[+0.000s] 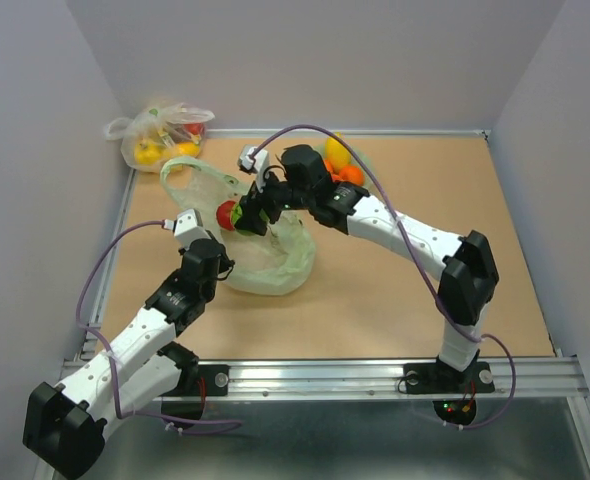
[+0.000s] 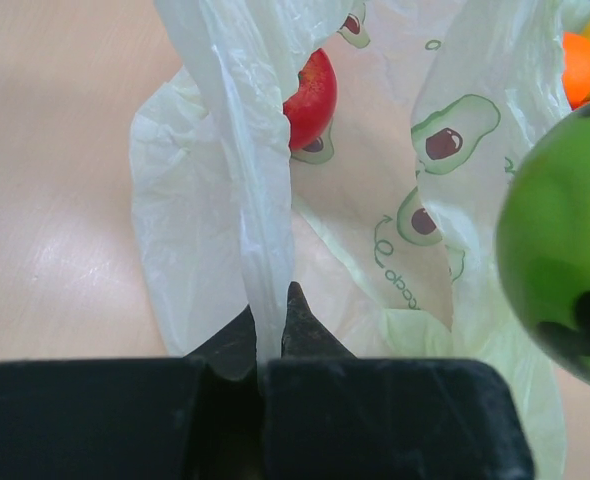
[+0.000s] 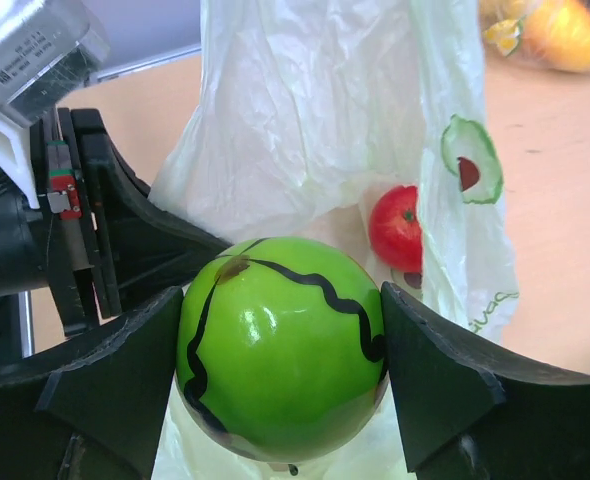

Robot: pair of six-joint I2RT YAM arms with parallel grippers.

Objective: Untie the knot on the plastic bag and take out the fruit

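The pale green plastic bag (image 1: 270,262) lies left of the table's middle with its mouth open. The knot is out of view. My left gripper (image 2: 271,305) is shut on a fold of the bag's film (image 2: 245,150) at its near rim. My right gripper (image 3: 280,335) is shut on a green fruit with dark wavy lines (image 3: 280,345), held over the bag's mouth (image 1: 239,214). A red fruit (image 3: 395,227) lies inside the bag just beyond it. Orange and yellow fruit (image 1: 340,160) sit on the table behind the right arm.
A clear whitish bag with yellow and red items (image 1: 160,135) rests in the far left corner, on the table top. A loose handle loop (image 1: 190,170) of the green bag points toward it. Grey walls close in the table on three sides.
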